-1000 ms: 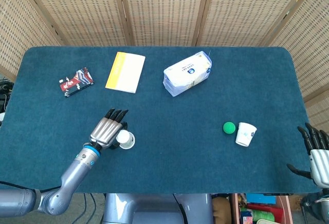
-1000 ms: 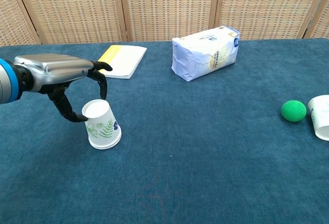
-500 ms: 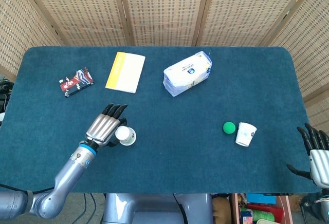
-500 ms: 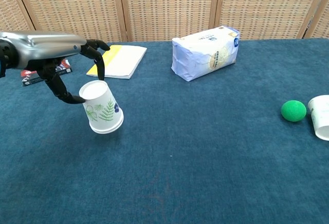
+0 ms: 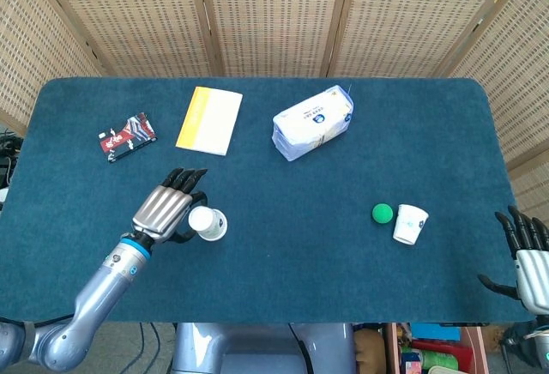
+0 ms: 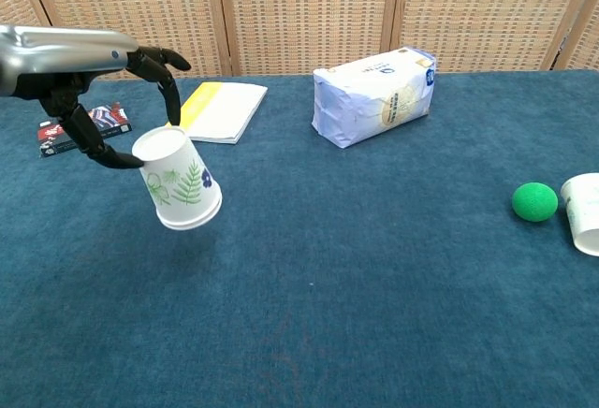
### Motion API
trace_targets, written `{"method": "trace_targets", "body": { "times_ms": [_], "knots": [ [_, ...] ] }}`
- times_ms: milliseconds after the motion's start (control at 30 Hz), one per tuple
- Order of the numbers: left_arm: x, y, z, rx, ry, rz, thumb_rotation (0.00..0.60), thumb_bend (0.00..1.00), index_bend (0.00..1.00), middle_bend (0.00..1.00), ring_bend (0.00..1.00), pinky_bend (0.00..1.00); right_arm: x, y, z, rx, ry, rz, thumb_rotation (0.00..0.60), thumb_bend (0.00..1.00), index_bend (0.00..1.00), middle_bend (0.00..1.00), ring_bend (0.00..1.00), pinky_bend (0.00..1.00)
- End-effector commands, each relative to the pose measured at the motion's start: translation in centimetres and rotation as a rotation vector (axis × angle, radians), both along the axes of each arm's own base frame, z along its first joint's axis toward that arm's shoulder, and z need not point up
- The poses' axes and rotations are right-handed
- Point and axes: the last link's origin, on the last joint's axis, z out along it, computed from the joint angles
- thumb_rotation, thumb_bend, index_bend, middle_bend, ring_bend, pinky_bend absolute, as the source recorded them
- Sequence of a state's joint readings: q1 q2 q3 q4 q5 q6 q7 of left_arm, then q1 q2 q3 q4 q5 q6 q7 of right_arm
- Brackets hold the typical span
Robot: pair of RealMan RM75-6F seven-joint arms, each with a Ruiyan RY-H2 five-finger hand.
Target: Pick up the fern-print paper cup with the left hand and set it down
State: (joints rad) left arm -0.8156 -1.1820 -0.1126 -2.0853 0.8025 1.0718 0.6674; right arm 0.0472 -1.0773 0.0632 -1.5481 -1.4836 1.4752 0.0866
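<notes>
Lifted since a second ago, the fern-print paper cup (image 5: 207,223) now hangs clear of the counter (image 5: 283,254) in the left hand (image 5: 165,212), which has moved straight up. From the head view the cup shows its white base, side and rim at the fingertips, its print mostly hidden and its height above the cloth hard to judge. The right hand (image 5: 529,262) sits at the near-right corner, fingers spread and holding nothing, partly cut off by the frame edge.

In the chest view the left hand (image 6: 89,76) pinches the upside-down, tilted cup (image 6: 178,181) near its closed end, between the thumb below and the fingers (image 6: 159,64) curled over; the cup has risen off the cloth. The forearm is cut off at the left edge. A second white cup (image 6: 584,211) is cropped at the right edge, beside a green ball (image 6: 534,201).
</notes>
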Motion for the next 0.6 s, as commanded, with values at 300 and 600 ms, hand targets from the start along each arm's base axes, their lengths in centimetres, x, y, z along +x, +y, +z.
{"method": "trace_targets", "body": {
  "times_ms": [300, 600],
  "knots": [
    [-1.0, -0.5, -0.4, -0.038, 0.061, 0.032, 0.600, 0.31, 0.39, 0.00, 0.00, 0.00, -0.1, 0.0, 0.0, 0.002, 0.002, -0.005, 0.600, 0.00, 0.00, 0.00, 0.00, 0.00],
    [-1.3, 0.5, 0.8, 0.046, 0.069, 0.051, 0.600, 0.32, 0.39, 0.00, 0.00, 0.00, 0.0, 0.0, -0.1, 0.002, 0.005, -0.003, 0.600, 0.00, 0.00, 0.00, 0.00, 0.00]
  ]
}}
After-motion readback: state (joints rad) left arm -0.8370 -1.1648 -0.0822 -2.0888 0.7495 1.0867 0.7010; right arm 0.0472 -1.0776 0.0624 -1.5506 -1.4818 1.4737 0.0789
